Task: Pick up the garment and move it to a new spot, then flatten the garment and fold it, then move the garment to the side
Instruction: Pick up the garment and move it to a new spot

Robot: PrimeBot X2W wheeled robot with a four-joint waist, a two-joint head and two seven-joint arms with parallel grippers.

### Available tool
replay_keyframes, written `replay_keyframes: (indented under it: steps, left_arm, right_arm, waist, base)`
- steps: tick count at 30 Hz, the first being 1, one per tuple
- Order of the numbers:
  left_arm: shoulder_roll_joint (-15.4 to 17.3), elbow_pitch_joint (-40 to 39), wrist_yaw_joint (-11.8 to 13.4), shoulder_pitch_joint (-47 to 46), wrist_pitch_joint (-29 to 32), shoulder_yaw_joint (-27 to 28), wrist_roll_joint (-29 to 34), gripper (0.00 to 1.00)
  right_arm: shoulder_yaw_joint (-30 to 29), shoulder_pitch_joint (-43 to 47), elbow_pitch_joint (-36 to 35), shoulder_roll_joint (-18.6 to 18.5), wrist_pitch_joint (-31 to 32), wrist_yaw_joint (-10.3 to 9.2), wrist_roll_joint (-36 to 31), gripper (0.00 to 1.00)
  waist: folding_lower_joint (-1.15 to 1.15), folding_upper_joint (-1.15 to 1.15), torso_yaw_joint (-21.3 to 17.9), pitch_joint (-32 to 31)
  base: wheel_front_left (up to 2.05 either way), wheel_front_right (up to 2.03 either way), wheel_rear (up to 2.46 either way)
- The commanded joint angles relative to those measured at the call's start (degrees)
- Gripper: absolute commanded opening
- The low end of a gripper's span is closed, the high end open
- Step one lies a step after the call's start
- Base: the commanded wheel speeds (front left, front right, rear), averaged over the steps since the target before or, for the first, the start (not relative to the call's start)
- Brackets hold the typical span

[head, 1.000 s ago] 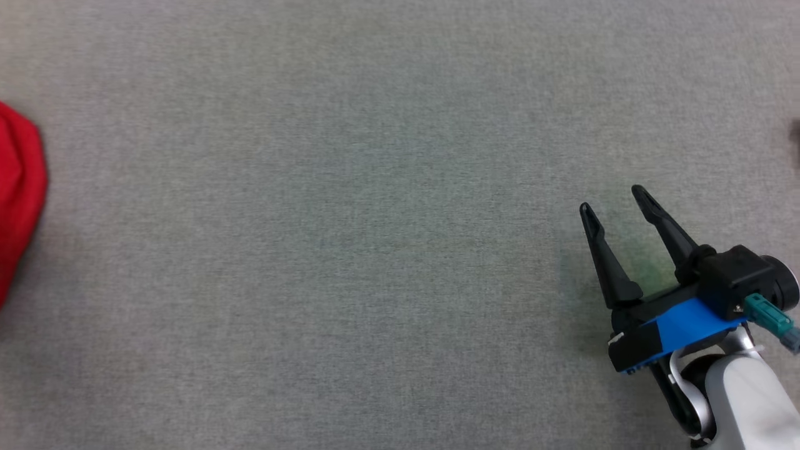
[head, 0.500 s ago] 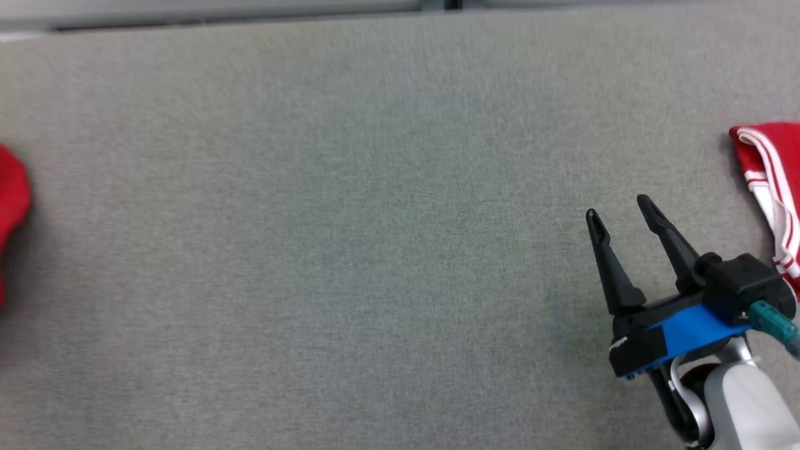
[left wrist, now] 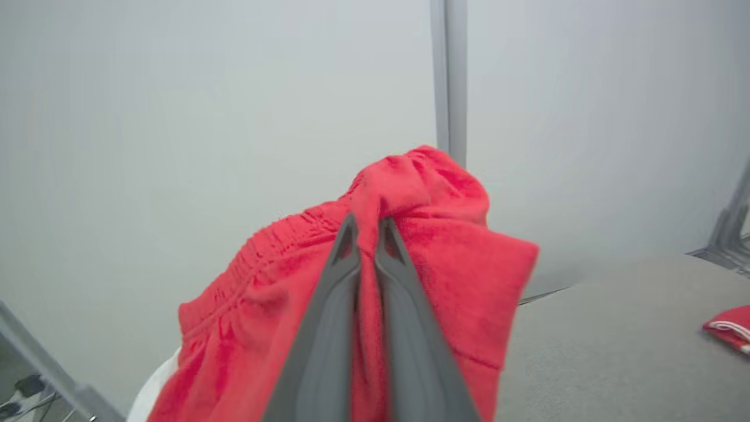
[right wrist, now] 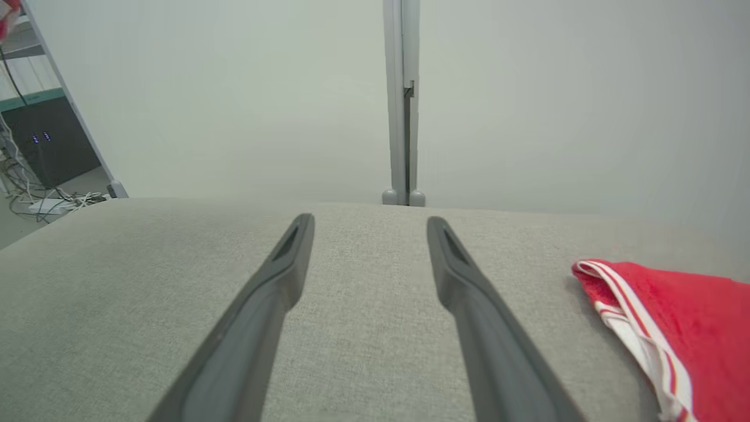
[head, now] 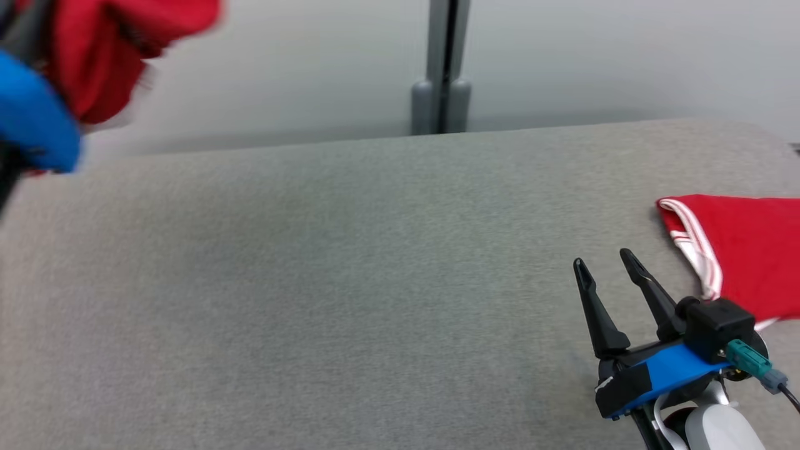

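The left gripper [left wrist: 364, 225] clamped the red garment [left wrist: 463, 264], apparently above the table's [head: 312, 262] far-left corner; the right gripper [head: 605, 264] gaped, well apart.

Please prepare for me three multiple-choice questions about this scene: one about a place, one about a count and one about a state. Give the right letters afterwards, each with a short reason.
1. Where does the striped garment lie?
A. On the grey table, to the right of the right pincer
B. Hanging from the post
C. On the floor

2. How many red garments are in the head view?
A. One
B. Two
C. Four

3. What is the state of the left pincer?
A. Open and empty
B. Shut on the lifted garment
C. Shut on a cable

Answers:
1 A: it lies flat on the table beside the open right pincer.
2 B: one is raised at the upper left, and one lies on the table at the right.
3 B: in the left wrist view its fingers pinch the red cloth.
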Motion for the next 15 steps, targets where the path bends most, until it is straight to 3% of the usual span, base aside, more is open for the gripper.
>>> replay_keyframes:
  steps: [1, 8, 15]
  left_arm:
    - [-2.4, -1.3, -0.4, -1.7, -0.2, -2.1, -1.4, 0.00]
    - [-11.8, -4.2, -1.1, -2.9, -2.1, -13.1, -6.3, 0.00]
    - [-17.0, 3.9, -1.2, 3.6, -9.0, -21.7, -7.1, 0.00]
  right_arm:
    - [-0.1, 0.9, 0.0, 0.2, -0.1, 0.01, 0.2, 1.00]
    - [-0.2, 0.3, -1.1, 0.8, 0.2, 0.01, 0.5, 1.00]
    - [0.9, -1.4, -0.7, 1.7, -0.5, 0.01, 0.8, 1.00]
  waist:
    - [0.02, 0.00, -2.3, -1.8]
    - [0.02, 0.00, -7.4, 0.4]
    - [0.02, 0.00, -13.5, 4.4]
  base:
    - [0.00, 0.00, 0.00]
    - [0.00, 0.00, 0.00]
    - [0.00, 0.00, 0.00]
